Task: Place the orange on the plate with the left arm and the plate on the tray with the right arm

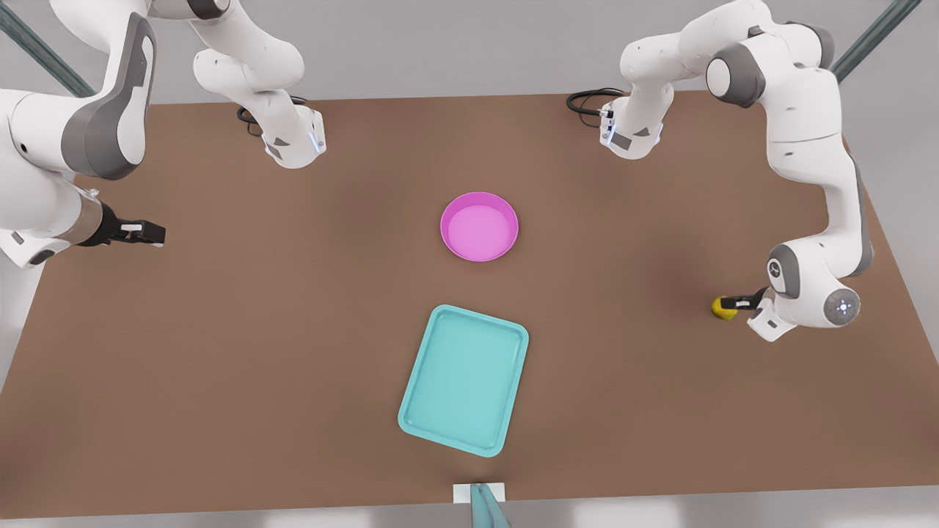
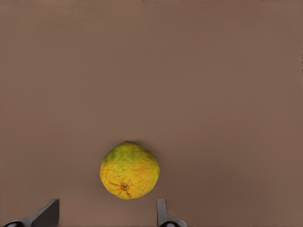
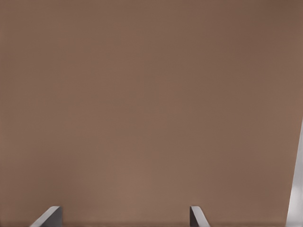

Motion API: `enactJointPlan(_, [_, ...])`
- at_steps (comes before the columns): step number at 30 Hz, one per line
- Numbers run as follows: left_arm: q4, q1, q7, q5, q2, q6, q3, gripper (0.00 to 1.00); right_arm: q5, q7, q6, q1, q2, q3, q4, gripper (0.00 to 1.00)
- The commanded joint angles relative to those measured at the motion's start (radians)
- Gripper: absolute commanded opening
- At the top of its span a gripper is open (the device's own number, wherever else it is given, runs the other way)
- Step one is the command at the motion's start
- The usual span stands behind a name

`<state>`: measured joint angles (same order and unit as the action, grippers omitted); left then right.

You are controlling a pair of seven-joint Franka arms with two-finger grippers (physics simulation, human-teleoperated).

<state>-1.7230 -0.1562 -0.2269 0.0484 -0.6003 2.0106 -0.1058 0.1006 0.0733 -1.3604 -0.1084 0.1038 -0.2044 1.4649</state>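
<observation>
The orange (image 1: 722,309) (image 2: 129,170), yellow with a green patch, lies on the brown table near the front view's right edge. My left gripper (image 1: 736,303) (image 2: 105,215) hovers at it, open, its fingertips (image 2: 49,211) spread wider than the fruit and not touching it. The pink plate (image 1: 479,199) sits mid-table with nothing in it. Just nearer the front edge lies the turquoise tray (image 1: 411,415), slightly turned and bare. My right gripper (image 1: 149,232) (image 2: 123,216) waits open over bare table at the front view's left, far from the plate.
Both arm bases (image 1: 293,143) (image 1: 631,132) stand at the table's back edge, with black cables beside them. A white tab with a teal post (image 1: 480,499) sits at the front edge, below the tray. Bare brown tabletop (image 1: 257,352) spreads between the arms.
</observation>
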Motion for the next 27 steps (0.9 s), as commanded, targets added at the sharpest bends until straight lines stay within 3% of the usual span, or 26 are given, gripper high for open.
enactJointPlan(1, [-0.020, 0.001, -0.212, 0.001, 0.001, 0.120, 0.000, 1.00, 0.001, 0.013, 0.001, -0.001, -0.001, -0.001, 0.000, 1.00])
enactJointPlan(22, [-0.055, 0.009, -0.177, -0.005, -0.082, 0.112, 0.001, 1.00, -0.001, 0.014, 0.001, -0.001, 0.008, -0.001, 0.002, 1.00])
enactJointPlan(24, [-0.053, 0.010, -0.175, -0.005, -0.082, 0.111, 0.001, 0.61, 0.001, 0.013, 0.001, -0.001, 0.010, -0.001, 0.002, 1.00])
enactJointPlan(25, [-0.053, 0.010, -0.175, -0.005, -0.082, 0.111, 0.001, 0.56, -0.001, 0.013, 0.001, -0.001, 0.010, -0.001, 0.002, 1.00])
enactJointPlan(27, [-0.053, 0.009, -0.175, -0.005, -0.082, 0.111, 0.001, 0.56, -0.001, 0.013, 0.001, -0.001, 0.010, -0.001, 0.002, 1.00])
